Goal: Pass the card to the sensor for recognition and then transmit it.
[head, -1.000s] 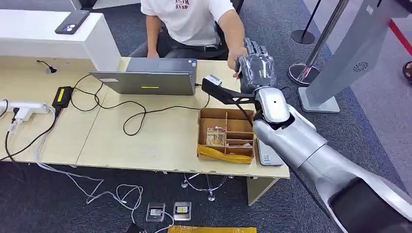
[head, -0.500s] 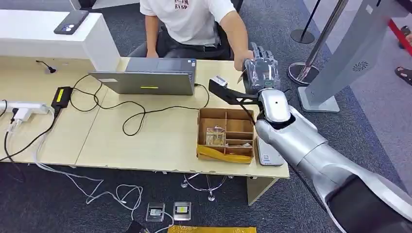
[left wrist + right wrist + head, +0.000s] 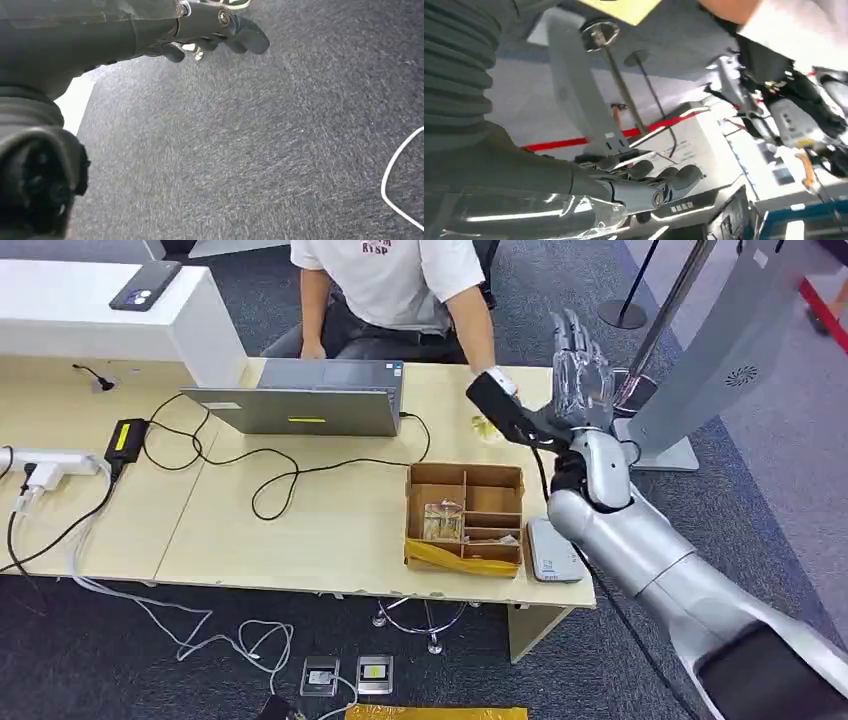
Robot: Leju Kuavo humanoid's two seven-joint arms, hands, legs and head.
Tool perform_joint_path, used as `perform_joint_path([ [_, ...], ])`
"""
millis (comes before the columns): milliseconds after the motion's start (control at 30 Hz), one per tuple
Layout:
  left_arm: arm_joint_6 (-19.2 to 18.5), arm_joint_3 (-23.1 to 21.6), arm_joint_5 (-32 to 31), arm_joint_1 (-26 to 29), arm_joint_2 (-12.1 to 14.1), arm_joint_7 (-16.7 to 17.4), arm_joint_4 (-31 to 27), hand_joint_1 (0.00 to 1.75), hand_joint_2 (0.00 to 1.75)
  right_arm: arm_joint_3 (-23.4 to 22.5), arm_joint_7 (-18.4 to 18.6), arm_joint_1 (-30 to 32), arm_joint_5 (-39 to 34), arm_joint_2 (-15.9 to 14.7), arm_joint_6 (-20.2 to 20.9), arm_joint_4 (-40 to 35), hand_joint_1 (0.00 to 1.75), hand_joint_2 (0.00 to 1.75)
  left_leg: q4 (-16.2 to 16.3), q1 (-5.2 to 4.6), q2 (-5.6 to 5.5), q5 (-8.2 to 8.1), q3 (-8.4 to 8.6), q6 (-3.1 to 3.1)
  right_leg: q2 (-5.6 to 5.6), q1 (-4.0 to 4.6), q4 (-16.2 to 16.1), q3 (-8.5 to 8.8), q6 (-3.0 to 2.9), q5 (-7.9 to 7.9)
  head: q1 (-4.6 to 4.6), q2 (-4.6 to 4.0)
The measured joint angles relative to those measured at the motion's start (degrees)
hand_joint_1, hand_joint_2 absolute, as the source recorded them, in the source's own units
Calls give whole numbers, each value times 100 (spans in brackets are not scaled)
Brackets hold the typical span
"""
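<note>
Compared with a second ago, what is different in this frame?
The right robot hand has swung rightward, away from the person's hand, with its fingers now pointing up and spread. No card is visible in it. The cardboard box, laptop and grey sensor have not moved.

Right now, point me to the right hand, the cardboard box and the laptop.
right hand point(image 3: 583, 380), head view, on the back of the raised hand.
cardboard box point(image 3: 465, 560), head view, on its near yellow-taped wall.
laptop point(image 3: 300, 412), head view, on the lid's back.
</note>
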Motion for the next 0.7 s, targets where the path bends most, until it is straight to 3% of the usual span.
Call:
perform_joint_path([
  [167,0,2,164,110,7,-57,-2,0,0,-414,-184,622,-210,-317,-149,-1427,0,175,-1,0,-1,-2,1,-2,-1,1,-1,1,-6,-4,0,2],
  [333,0,4,173,142,20,-57,-2,0,0,-678,-223,1076,-199,-586,-134,-2390,0,175,-1,0,0,-2,2,-2,-1,0,-1,3,-5,-3,-2,2],
  [700,0,4,337,162,22,-61,-85,0,0,-833,-514,1943,-425,-892,297,-3262,0,175,-1,2,3,-5,5,-7,1,2,-1,6,-6,-4,0,2],
])
